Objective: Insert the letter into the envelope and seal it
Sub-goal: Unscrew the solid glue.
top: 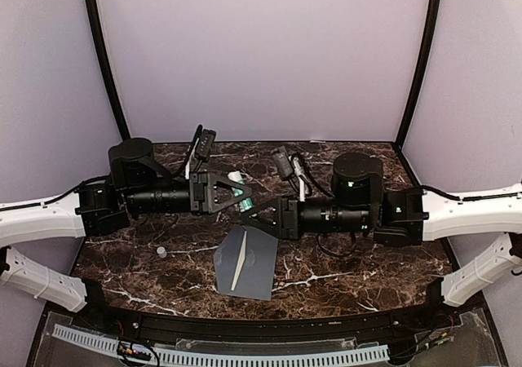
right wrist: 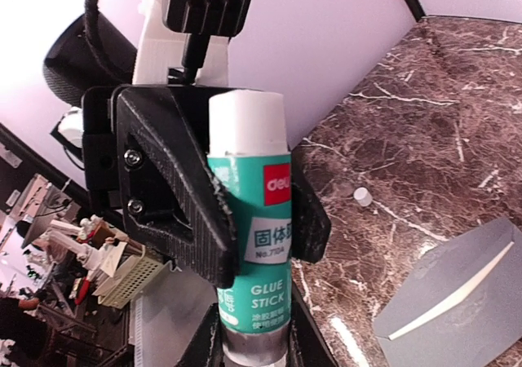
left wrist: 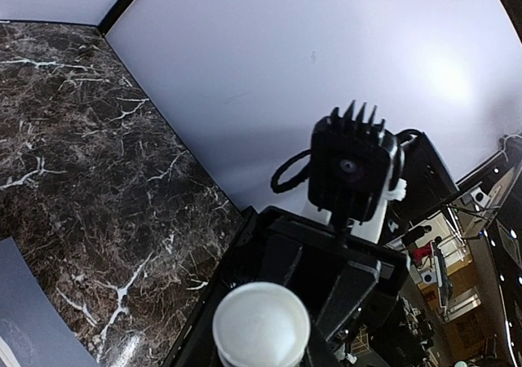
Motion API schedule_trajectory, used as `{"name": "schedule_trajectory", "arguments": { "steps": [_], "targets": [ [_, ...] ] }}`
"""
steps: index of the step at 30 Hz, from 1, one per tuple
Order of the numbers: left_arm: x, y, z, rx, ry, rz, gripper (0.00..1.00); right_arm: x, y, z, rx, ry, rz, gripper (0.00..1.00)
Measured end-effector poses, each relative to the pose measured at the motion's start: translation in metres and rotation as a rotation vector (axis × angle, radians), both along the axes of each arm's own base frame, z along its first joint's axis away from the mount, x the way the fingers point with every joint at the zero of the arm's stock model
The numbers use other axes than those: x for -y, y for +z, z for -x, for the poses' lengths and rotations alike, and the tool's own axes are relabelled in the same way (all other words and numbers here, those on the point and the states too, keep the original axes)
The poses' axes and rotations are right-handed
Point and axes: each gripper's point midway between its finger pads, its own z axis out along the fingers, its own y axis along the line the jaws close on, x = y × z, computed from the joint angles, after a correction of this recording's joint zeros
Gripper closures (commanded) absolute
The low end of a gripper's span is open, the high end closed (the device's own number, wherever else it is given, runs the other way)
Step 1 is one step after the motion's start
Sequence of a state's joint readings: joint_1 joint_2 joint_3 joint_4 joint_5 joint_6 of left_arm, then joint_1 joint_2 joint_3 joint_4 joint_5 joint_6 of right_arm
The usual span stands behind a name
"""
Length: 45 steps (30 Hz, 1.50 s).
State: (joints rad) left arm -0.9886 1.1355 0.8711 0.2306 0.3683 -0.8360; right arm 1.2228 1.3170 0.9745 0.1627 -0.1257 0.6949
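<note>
The grey-blue envelope [top: 259, 271] [right wrist: 461, 263] lies flat on the marble table, near the front centre. A narrow cream strip of the letter [top: 239, 267] [right wrist: 453, 305] shows along its opening; the rest of the sheet is hidden. Above the envelope both arms meet on a teal glue stick [top: 244, 205] [right wrist: 263, 220] held in the air. My left gripper [top: 241, 192] is shut on the stick's body. My right gripper [right wrist: 254, 347] [top: 249, 213] is shut on its grey base. In the left wrist view the stick's round white end [left wrist: 261, 324] faces the camera.
A small white cap [top: 161, 252] [right wrist: 362, 196] stands on the marble table [top: 342, 269], left of the envelope. A corner of the envelope [left wrist: 18, 306] shows in the left wrist view. Pale walls close the back and sides. A perforated rail [top: 245, 355] runs along the near edge.
</note>
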Motion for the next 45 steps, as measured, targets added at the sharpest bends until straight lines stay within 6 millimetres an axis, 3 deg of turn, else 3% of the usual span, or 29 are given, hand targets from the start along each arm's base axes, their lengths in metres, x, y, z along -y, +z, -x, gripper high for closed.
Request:
{"name": "schedule_trajectory", "arguments": {
  "steps": [16, 19, 22, 28, 32, 41, 45],
  "targets": [
    [-0.008, 0.039, 0.035, 0.136, -0.165, 0.196, 1.00, -0.004, 0.039, 0.035, -0.166, 0.254, -0.280, 0.98],
    [-0.009, 0.039, 0.037, 0.132, -0.168, 0.200, 1.00, -0.005, 0.038, 0.035, -0.177, 0.260, -0.280, 0.93],
    [-0.010, 0.038, 0.035, 0.127, -0.154, 0.194, 1.00, -0.006, 0.038, 0.033, -0.174, 0.249, -0.264, 0.81],
    [-0.016, 0.031, 0.026, 0.109, -0.082, 0.152, 1.00, -0.005, 0.031, 0.021, -0.151, 0.165, -0.175, 0.59],
    [-0.023, 0.027, 0.020, 0.094, -0.026, 0.123, 1.00, 0.004, 0.031, 0.012, -0.113, 0.090, -0.122, 0.52],
    [-0.036, -0.010, -0.005, -0.022, 0.136, -0.024, 1.00, 0.006, 0.038, 0.009, 0.011, -0.069, 0.047, 0.50],
    [-0.038, -0.018, -0.008, -0.051, 0.161, -0.047, 1.00, -0.004, 0.020, 0.005, 0.039, -0.103, 0.146, 0.61]
  ]
}}
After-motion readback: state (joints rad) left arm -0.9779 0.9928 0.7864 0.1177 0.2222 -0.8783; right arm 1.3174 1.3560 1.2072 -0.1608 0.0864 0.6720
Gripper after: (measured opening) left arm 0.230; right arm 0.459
